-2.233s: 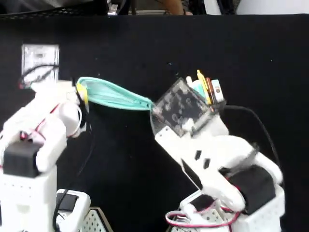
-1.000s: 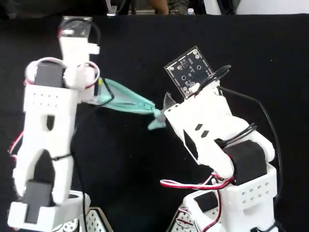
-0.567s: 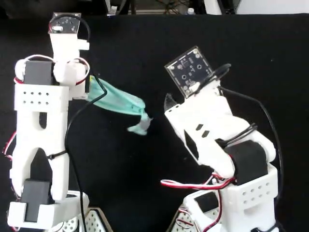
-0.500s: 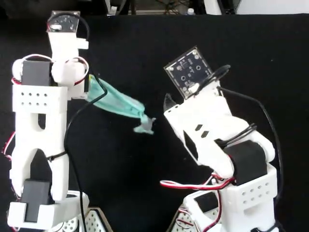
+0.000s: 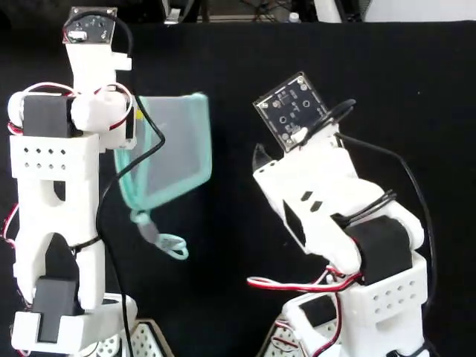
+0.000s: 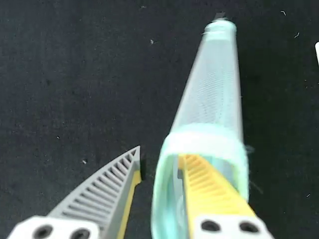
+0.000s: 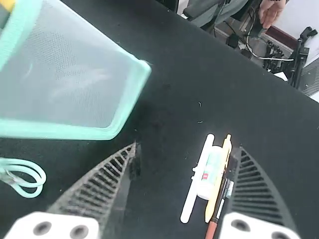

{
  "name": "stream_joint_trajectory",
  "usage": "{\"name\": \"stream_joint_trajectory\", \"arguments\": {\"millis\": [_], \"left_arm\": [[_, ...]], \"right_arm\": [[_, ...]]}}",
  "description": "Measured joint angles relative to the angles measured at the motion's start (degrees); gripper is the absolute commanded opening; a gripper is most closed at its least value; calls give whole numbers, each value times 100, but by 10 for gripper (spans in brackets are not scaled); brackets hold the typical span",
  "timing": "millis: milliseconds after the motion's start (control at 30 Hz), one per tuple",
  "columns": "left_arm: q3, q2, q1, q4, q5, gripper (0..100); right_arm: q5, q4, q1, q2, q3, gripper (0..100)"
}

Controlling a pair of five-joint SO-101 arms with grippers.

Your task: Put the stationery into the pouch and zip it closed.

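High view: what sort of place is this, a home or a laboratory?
Probably a robotics lab or workshop bench, not a home. Two white robot arms stand at a table under black cloth, a mesh pouch hangs from the left gripper, and cables crowd the room behind.

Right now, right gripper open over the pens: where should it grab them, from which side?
Grip the pens across their middle, coming straight down. They lie flat on the table, side by side, lengthwise between the open fingers of the right gripper, so closing should squeeze them together. They sit nearer one finger; centre first.
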Motion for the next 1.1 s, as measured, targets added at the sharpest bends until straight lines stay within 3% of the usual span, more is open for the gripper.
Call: {"name": "stream_joint_trajectory", "arguments": {"millis": [67, 167, 467, 733, 933, 1100], "left_arm": [[0, 0, 0, 0, 0, 128], [0, 0, 0, 0, 0, 21], [0, -246, 26, 0, 202, 31], [0, -976, 220, 0, 290, 31], [0, -1046, 220, 0, 1064, 31], [0, -1037, 220, -149, 2215, 32]], "right_arm": [[0, 0, 0, 0, 62, 286], [0, 0, 9, 0, 237, 286], [299, -9, 0, 0, 501, 286], [-132, -782, -18, 0, 1714, 286], [-571, -1837, -545, -756, 3068, 286], [-826, -2857, -862, -2057, 4484, 287]]}}
